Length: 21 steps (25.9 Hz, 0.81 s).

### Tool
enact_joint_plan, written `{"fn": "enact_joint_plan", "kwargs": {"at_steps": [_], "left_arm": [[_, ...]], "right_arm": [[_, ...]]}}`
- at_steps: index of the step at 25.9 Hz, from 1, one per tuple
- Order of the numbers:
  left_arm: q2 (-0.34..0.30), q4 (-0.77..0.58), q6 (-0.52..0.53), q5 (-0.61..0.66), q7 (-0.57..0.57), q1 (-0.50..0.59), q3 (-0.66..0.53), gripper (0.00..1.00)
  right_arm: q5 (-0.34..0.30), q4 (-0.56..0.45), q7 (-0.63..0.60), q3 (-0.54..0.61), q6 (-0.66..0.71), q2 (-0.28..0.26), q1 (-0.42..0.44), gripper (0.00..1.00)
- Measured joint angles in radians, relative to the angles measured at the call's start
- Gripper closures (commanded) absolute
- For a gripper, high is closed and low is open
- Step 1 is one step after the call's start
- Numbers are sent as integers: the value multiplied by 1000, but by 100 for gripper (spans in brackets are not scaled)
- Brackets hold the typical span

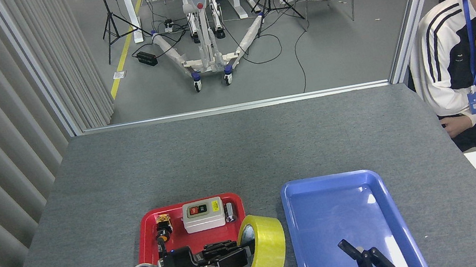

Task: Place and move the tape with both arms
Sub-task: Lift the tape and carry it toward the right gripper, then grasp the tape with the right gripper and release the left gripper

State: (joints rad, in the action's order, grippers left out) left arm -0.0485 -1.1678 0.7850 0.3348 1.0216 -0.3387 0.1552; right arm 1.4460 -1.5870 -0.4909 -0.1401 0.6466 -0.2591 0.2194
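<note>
Our left gripper (235,258) is clenched through the core of the packing tape roll (265,250), held on edge above the right rim of the red tray (146,236), beside the blue tray (326,196). Our right gripper (369,266), high over the blue tray, is turned edge-on (we cannot tell its jaws' state). Risk, in our judgement: a one-sided hold lets the roll pivot, slip, or roll away during handover.
</note>
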Motion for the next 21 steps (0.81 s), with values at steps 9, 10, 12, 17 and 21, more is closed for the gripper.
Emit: {"fn": "enact_joint_plan", "kwargs": {"at_steps": [9, 10, 12, 17, 21], "left_arm": [[15, 16, 1, 27, 0, 0, 71, 100], [17, 16, 1, 29, 0, 0, 76, 100], [20, 17, 1, 30, 0, 0, 81, 100], [27, 17, 1, 32, 0, 0, 93, 100], [31, 19, 5, 33, 6, 0, 100, 49]], "right_arm": [[12, -9, -6, -92, 19, 6, 6, 10], [13, -9, -6, -101, 12, 7, 5, 18], [18, -8, -4, -118, 3, 12, 5, 46], [63, -5, 2, -142, -1, 17, 5, 95], [97, -3, 4, -153, -2, 18, 5, 100]]}}
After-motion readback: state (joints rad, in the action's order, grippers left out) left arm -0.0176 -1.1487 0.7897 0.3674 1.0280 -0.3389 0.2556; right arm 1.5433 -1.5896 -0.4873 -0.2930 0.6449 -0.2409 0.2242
